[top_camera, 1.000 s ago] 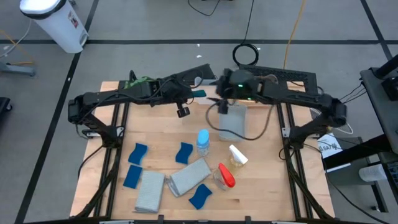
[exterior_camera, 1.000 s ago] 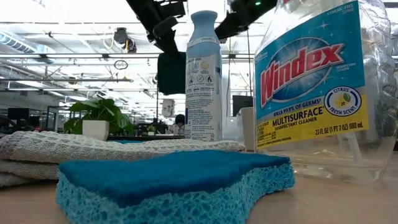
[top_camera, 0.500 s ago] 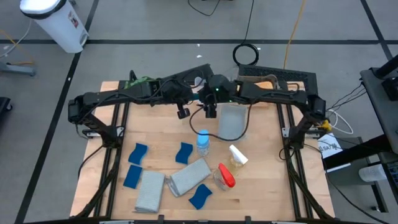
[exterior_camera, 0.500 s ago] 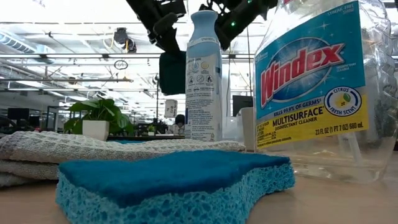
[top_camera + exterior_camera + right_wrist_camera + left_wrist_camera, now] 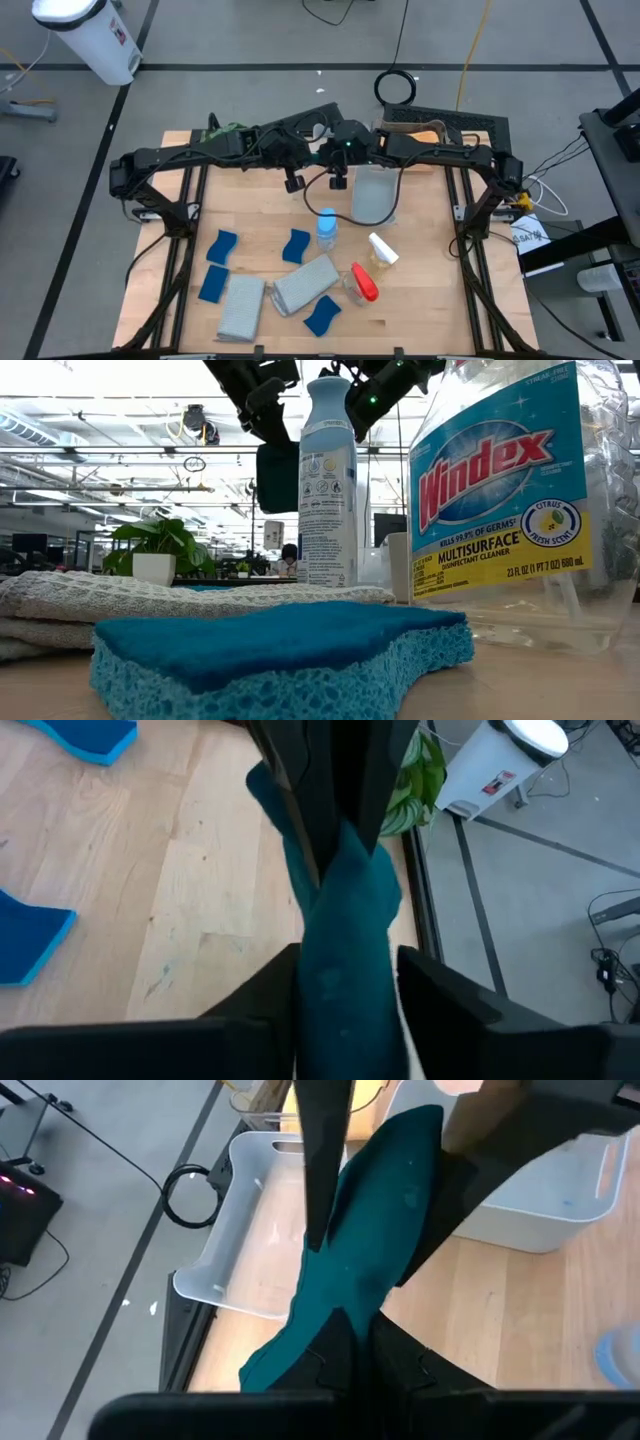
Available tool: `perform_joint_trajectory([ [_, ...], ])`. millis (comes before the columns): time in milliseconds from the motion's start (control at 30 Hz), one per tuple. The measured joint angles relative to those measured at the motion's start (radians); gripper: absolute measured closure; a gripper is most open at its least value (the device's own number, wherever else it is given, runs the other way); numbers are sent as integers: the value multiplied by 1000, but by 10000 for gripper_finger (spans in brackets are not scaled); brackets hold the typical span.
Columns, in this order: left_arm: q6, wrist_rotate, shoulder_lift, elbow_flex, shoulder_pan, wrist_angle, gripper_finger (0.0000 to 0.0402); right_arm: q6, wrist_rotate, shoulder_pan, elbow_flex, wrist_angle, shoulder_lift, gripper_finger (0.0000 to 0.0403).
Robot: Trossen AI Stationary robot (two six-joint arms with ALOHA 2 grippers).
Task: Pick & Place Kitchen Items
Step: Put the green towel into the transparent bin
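A dark teal cloth (image 5: 320, 150) hangs in the air over the far middle of the table; it also shows in the low view (image 5: 277, 477). My left gripper (image 5: 305, 153) is shut on it. My right gripper (image 5: 333, 153) faces the left one, its fingers closed in on both sides of the same cloth. On the near half of the table lie several blue sponges (image 5: 222, 246), two folded grey cloths (image 5: 241, 307), and bottles with a blue top (image 5: 326, 228), a white top (image 5: 381, 250) and a red top (image 5: 362, 283). My left gripper pinches a narrow bunched part of the teal cloth (image 5: 345, 1305) between its two fingers, coming from the table's left and slanting down. The cloth is lifted clear of the table and hangs slack. My right gripper has a thicker bunch of the cloth (image 5: 345, 935) between its two fingers (image 5: 268, 995), coming from the table's right, opposite the left gripper's fingers (image 5: 300, 780). The cloth fills the gap between the fingers and stays clear of the table.
A clear bin (image 5: 374, 193) stands just right of the grippers; another bin (image 5: 250, 1230) stands at the far edge. A green potted plant (image 5: 225, 130) is at the far left. Bare wood lies between the grippers and the items on the near half.
My right gripper has gone from above the clear bin toward the table's left, up to the teal cloth held by my left gripper, and has stayed there for the last half second. The cloth has stayed in the air.
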Motion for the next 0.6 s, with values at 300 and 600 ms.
perform_joint_trajectory([
  [300, -9, 0, 0, 0, 1, 1, 380, -38, 2, 27, 0, -8, -2, 356],
  [600, -57, -89, -1, 0, 0, 6, 246, -45, 2, 41, -1, -53, -87, 399],
])
